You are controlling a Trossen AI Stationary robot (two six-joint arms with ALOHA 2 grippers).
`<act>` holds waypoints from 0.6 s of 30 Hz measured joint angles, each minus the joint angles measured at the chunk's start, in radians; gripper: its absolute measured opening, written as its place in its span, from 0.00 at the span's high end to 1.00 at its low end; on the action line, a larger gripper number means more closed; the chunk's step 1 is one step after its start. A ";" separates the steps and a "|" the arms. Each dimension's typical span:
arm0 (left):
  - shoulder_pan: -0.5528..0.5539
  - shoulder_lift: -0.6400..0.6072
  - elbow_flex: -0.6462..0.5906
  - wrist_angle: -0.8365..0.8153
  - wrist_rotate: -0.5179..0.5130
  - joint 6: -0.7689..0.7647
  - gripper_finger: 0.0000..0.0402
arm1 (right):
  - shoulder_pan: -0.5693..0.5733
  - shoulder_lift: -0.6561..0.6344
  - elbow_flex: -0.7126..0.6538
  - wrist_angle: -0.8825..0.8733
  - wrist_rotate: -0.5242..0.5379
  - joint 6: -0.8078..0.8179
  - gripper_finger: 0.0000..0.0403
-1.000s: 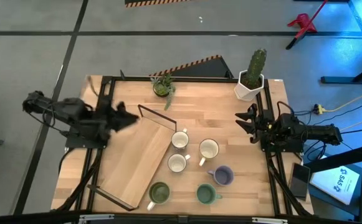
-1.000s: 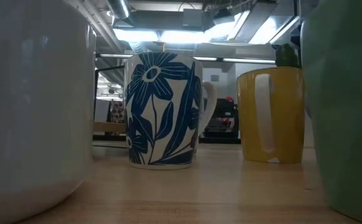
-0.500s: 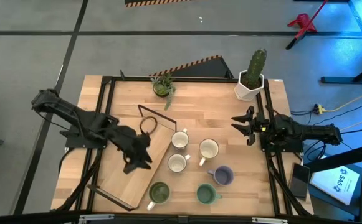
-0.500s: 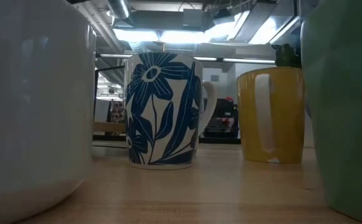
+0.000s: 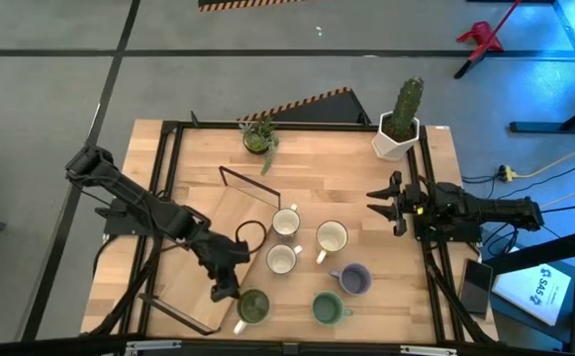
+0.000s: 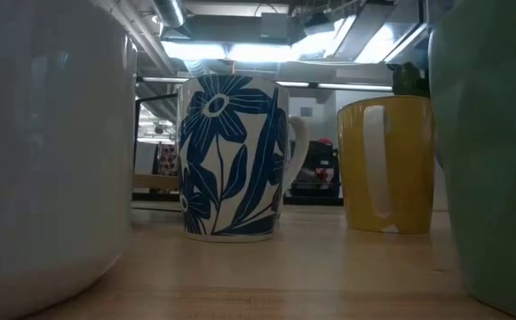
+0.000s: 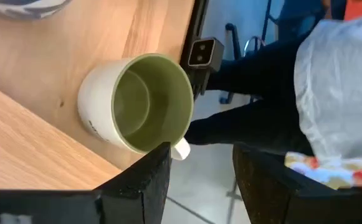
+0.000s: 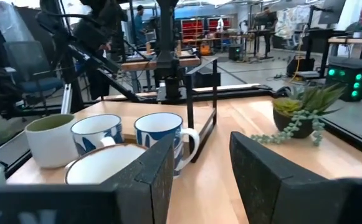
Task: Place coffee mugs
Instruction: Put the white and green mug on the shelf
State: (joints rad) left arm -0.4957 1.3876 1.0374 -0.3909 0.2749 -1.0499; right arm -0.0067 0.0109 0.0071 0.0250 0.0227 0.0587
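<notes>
Six mugs stand on their bases on the table's right-of-centre part. Three show white from above (image 5: 286,222), (image 5: 332,237), (image 5: 283,259), one is lavender (image 5: 351,279), and two are green (image 5: 252,307), (image 5: 329,309). My left gripper (image 5: 226,285) hovers open over the wooden tray's (image 5: 203,257) near right corner, just left of the near green mug (image 7: 137,102). In the left wrist view that mug's white handle (image 7: 181,150) lies close to one finger (image 7: 149,177); I see no touch. My right gripper (image 5: 386,203) waits open at the right edge, facing the mugs (image 8: 162,140).
The tray lies slantwise left of the mugs, with black wire handles at both ends. A white cactus pot (image 5: 398,124) and a small green plant (image 5: 258,136) stand at the far edge. The low view shows a blue-flowered mug (image 6: 231,160) and a yellow one (image 6: 386,164) close up.
My left arm has swung from the table's left edge out across the tray, toward the near right, and its gripper has come down beside the near green mug. My right gripper has edged a little toward the left. The mugs and tray have stayed put.
</notes>
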 joint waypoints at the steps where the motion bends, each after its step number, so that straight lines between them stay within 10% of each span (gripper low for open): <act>1: 0.000 0.001 0.000 0.008 -0.004 -0.018 0.58 | 0.000 0.000 0.000 0.000 0.000 -0.014 0.65; 18: 0.037 0.000 0.001 0.125 -0.268 -0.147 0.58 | 0.000 0.000 0.000 0.016 0.012 -0.038 0.65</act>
State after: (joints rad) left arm -0.4583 1.3876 1.0382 -0.2655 0.0066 -1.1964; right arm -0.0067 0.0109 0.0071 0.0406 0.0345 0.0204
